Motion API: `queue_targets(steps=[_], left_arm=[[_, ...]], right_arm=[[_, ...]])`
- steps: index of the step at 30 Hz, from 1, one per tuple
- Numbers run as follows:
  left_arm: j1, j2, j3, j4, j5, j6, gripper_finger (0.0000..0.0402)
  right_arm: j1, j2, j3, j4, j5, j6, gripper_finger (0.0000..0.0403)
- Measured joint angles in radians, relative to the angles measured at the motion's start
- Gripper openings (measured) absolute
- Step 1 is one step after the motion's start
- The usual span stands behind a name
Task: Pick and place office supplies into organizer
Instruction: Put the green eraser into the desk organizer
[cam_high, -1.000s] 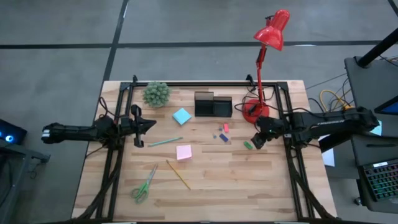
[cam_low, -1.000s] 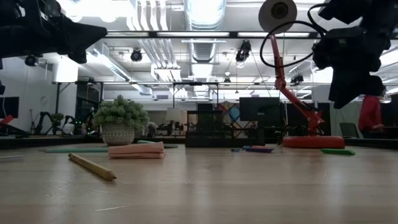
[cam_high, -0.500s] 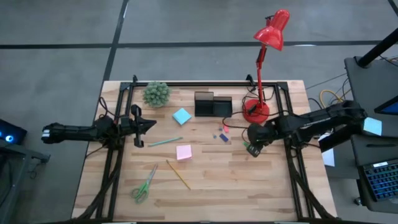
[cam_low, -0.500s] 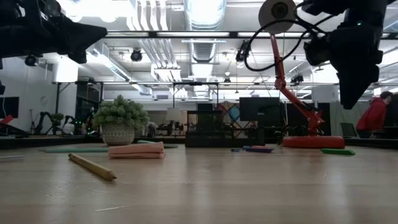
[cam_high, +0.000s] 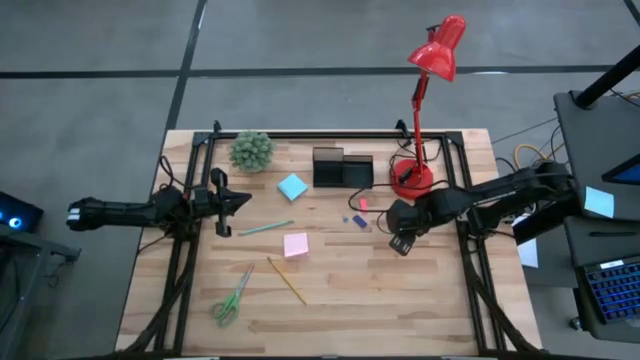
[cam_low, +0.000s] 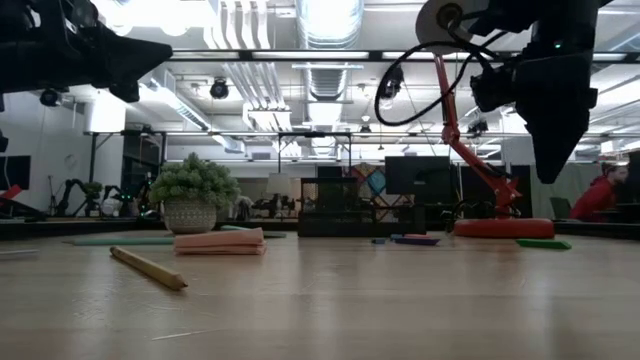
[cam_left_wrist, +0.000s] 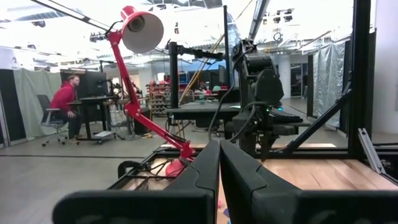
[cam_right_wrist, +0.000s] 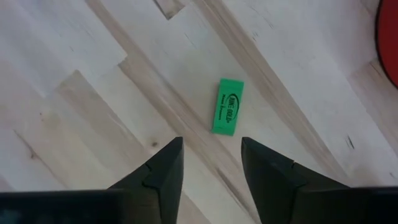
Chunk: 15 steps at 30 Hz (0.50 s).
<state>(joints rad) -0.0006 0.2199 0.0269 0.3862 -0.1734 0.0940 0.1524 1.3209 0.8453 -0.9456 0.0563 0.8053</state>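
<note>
The black organizer (cam_high: 342, 168) stood at the far side of the wooden table (cam_high: 330, 300), between the potted plant (cam_high: 251, 150) and the round base of the red lamp (cam_high: 411, 178). From overhead its compartments were only dark, and whether anything lay inside could not be told; in the low view it was a dark block (cam_low: 345, 218) whose inside was hidden.

The supplies lay loose on the tabletop: a light-blue sticky-note pad (cam_high: 292, 187) just to the left of the organizer, a teal pen (cam_high: 265, 228) and a pink sticky-note pad (cam_high: 295, 245) nearer the middle, a yellow pencil (cam_high: 287, 281) and green-handled scissors (cam_high: 233, 295) toward the near edge. A small pink piece (cam_high: 362, 203) and a blue piece (cam_high: 360, 221) sat close together in front of the organizer; their shapes were too small to make out.

The right gripper (cam_high: 402, 243) hung over the table, near the lamp base, and covered the green eraser from above. In the right wrist view the green eraser (cam_right_wrist: 227, 106) lay flat on the wood just ahead of the gap between the spread fingers (cam_right_wrist: 165, 171), untouched, and nothing was held.

The left gripper (cam_high: 221, 203) waited at the table's left side, its fingers (cam_left_wrist: 200, 177) pressed together and empty.
</note>
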Motion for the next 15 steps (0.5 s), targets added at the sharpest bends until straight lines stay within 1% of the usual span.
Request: queue_targets(steps=[7,10,15], left_arm=[[0.0,-0.001,0.0,0.0,0.0,0.0,0.0],[0.0,0.0,0.0,-0.001,0.0,0.0,0.0],[0.0,0.0,0.0,0.0,0.0,0.0,0.0]], right_arm=[[0.0,0.028,-0.003,0.001,0.001,0.006,0.0196],[0.0,0.03,-0.003,0.003,0.007,0.007,0.0203],[-0.008,0.03,-0.004,0.013,0.053,0.009,0.0203]])
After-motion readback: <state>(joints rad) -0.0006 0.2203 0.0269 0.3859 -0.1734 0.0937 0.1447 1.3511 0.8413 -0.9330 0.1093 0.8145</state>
